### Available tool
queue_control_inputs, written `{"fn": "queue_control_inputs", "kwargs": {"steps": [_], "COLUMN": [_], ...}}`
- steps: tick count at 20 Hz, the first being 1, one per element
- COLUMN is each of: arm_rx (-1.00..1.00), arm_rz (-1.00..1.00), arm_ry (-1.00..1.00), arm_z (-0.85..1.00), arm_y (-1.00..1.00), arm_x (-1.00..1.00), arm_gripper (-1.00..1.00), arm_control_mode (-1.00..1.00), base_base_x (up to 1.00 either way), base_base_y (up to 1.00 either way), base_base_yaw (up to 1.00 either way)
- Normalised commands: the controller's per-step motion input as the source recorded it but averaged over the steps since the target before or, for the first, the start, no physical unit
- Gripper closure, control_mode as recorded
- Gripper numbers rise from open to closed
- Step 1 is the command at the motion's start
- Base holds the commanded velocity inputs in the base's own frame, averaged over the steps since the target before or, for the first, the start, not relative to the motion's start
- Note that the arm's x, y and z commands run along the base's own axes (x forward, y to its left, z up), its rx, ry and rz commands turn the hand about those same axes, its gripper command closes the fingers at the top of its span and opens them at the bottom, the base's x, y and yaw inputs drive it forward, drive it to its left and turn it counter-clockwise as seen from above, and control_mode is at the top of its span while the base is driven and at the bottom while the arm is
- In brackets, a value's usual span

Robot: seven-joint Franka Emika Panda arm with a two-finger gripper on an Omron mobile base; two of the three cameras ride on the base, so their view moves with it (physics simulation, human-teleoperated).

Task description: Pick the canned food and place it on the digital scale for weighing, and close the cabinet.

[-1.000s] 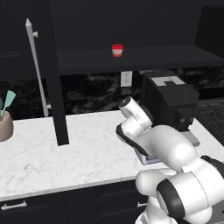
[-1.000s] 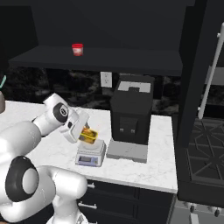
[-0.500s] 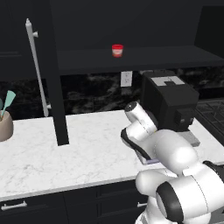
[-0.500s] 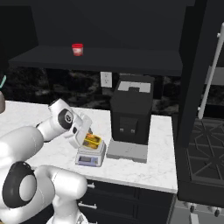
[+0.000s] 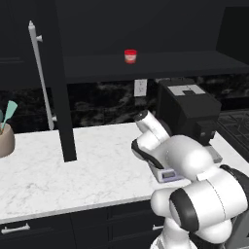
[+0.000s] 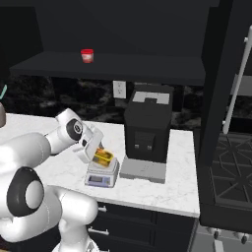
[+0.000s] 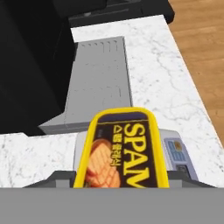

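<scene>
**Setting the can on the scale**

Resting on or just over the scale [image 6: 102, 173], the can [image 6: 103, 156] sits between the jaws of the gripper [image 6: 101, 150], which stands closed on its sides; so the step in hand looks like the end of the placing, with the release not yet made; whether the can's underside bears fully on the weighing plate cannot be told from these views. In the hand view the can [image 7: 122, 151] lies with its printed face toward the camera, yellow rim all round, and the scale [image 7: 177, 155] shows beneath it with its small display panel off to one side; the can's long axis runs along the line of the gripper, away from the hand toward the grey tray [image 7: 100, 85] of the black machine [image 6: 147, 125]; in the right base view it appears tilted, its far end a little lower than the end near the hand. The scale stands on the white counter [image 6: 162, 189], just beside the machine's tray.

The next move probably calls for a clean opening of the jaws and a straight lift away, so the can settles flat and does not tip off the plate; then a reach to the cabinet door [image 5: 58, 92], which stands swung out edge-on over the counter with its long silver handle [image 5: 41, 73] well to the left of the arm.
</scene>
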Motion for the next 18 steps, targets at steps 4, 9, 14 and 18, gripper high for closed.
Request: {"fn": "queue_control_inputs", "kwargs": {"steps": [4, 9, 14, 18], "arm_rx": [0.00, 0.00, 0.00, -0.04], "arm_rz": [0.00, 0.00, 0.01, 0.02], "arm_ry": [0.00, -0.01, -0.10, -0.31], "arm_z": [0.00, 0.00, 0.19, 0.63], "arm_y": [0.00, 0.00, 0.04, 0.06], "arm_x": [0.00, -0.02, -0.28, -0.63], "arm_gripper": [-1.00, -1.00, -1.00, -1.00], "arm_control_mode": [-1.00, -1.00, -1.00, -1.00], "base_base_x": [0.00, 0.00, 0.00, 0.00], "base_base_y": [0.00, 0.00, 0.00, 0.00], "base_base_yaw": [0.00, 0.00, 0.00, 0.00]}}
